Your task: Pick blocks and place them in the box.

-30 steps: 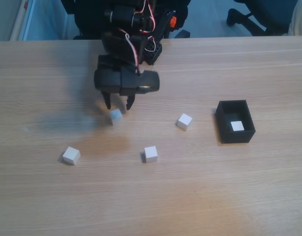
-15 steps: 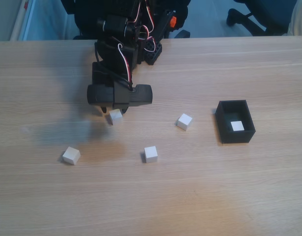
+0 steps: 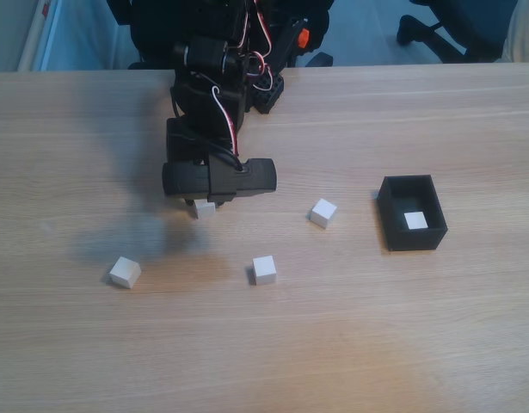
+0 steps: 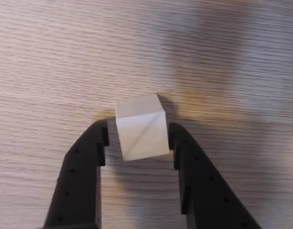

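Over the last second I have brought the gripper (image 4: pixel 136 138) down onto the cube (image 4: pixel 140 126) it was hovering behind; a second ago the fingertips hung above and just short of it in the fixed view, half a second ago they were level with it, and now the gripper body (image 3: pixel 219 177) sits low over the cube (image 3: pixel 204 207) so that just its pale lower edge shows beneath the black housing; the cube itself has not shifted on the tabletop (image 3: pixel 350 344) across the three pictures. In the wrist view the fingers (image 4: pixel 84 167) straddle the cube, one on each side, spread apart; the right finger looks to be touching or very nearly touching the cube's face, the left finger stands off with a sliver of wood grain between; the cube sits flat on the wood, slightly turned relative to the fingers, so I judge it bracketed but not yet gripped. Meaning for the task: the approach for this block is done and the closing squeeze is what remains; the slight turn may make the cube twist as the fingers meet it. Elsewhere in the fixed view: one block (image 3: pixel 416 221) already lies inside the black box (image 3: pixel 393 219); three more wait loose, one near the box (image 3: pixel 323 212), one centre (image 3: pixel 264 269), one far left (image 3: pixel 125 272); so I reckon the job is at an early stage.
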`<state>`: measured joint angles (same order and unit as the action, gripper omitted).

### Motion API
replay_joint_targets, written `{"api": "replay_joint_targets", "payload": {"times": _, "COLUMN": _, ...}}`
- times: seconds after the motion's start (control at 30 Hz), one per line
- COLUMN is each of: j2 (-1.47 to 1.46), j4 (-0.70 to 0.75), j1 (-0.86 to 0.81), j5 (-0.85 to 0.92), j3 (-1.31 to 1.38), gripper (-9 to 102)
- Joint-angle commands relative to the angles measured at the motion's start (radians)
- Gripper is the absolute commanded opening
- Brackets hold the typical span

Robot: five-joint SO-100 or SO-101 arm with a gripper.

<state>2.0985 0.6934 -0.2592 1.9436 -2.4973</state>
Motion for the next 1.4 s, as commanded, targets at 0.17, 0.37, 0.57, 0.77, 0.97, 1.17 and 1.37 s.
{"api": "replay_joint_targets", "payload": {"times": 0.17, "j2": -0.017, "j4": -0.028, "j1": 0.028, "j5": -0.023, "j3": 0.046, "gripper": 1}}
{"api": "replay_joint_targets", "payload": {"times": 0.37, "j2": 0.018, "j4": 0.017, "j1": 0.026, "j5": -0.029, "j3": 0.038, "gripper": 0}}
{"api": "replay_joint_targets", "payload": {"times": 0.57, "j2": 0.147, "j4": 0.175, "j1": 0.173, "j5": -0.172, "j3": 0.126, "gripper": 0}}
{"api": "replay_joint_targets", "payload": {"times": 0.77, "j2": 0.183, "j4": 0.256, "j1": 0.469, "j5": -0.417, "j3": 0.296, "gripper": 0}}
{"api": "replay_joint_targets", "payload": {"times": 0.97, "j2": 0.11, "j4": 0.221, "j1": 0.723, "j5": -0.611, "j3": 0.446, "gripper": 0}}
{"api": "replay_joint_targets", "payload": {"times": 1.17, "j2": 0.0, "j4": 0.163, "j1": 0.885, "j5": -0.701, "j3": 0.571, "gripper": 0}}
{"api": "replay_joint_targets", "payload": {"times": 1.37, "j2": -0.114, "j4": 0.137, "j1": 0.963, "j5": -0.746, "j3": 0.667, "gripper": 0}}
